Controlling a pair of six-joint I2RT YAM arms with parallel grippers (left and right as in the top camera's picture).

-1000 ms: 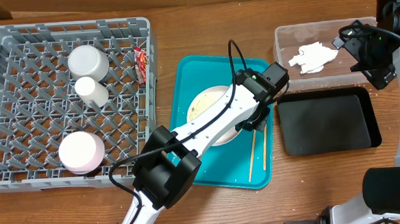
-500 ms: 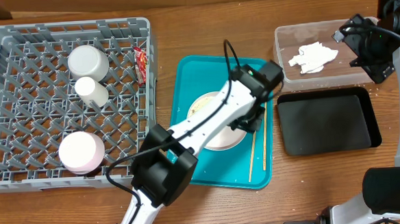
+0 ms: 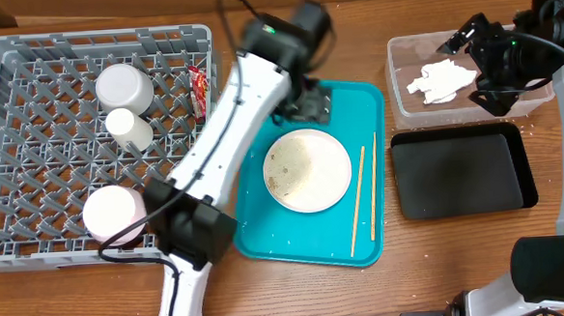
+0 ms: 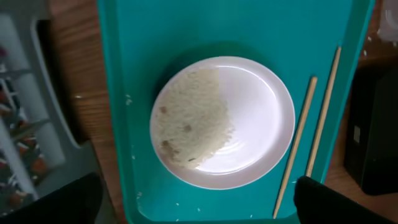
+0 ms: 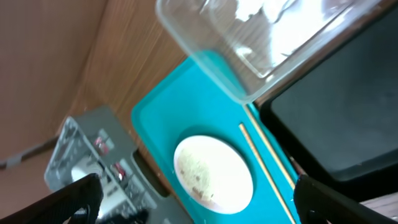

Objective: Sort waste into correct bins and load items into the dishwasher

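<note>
Left gripper (image 3: 310, 106), jaws wide and empty, above the far edge of the teal tray (image 3: 267, 238); plate (image 3: 308, 170) and chopsticks (image 3: 365, 198) lie on it. Right gripper (image 3: 461, 34), likewise agape, over the clear tub (image 3: 398, 55).

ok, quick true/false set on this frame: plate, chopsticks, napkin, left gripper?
1. The plate sits on the teal tray. True.
2. The napkin lies on the teal tray. False: it lies in the clear tub.
3. The chopsticks lie on the teal tray beside the plate. True.
4. The plate is clean. False: rice scraps cover part of it.
5. The left gripper grips the plate. False: it is open and holds nothing.
</note>
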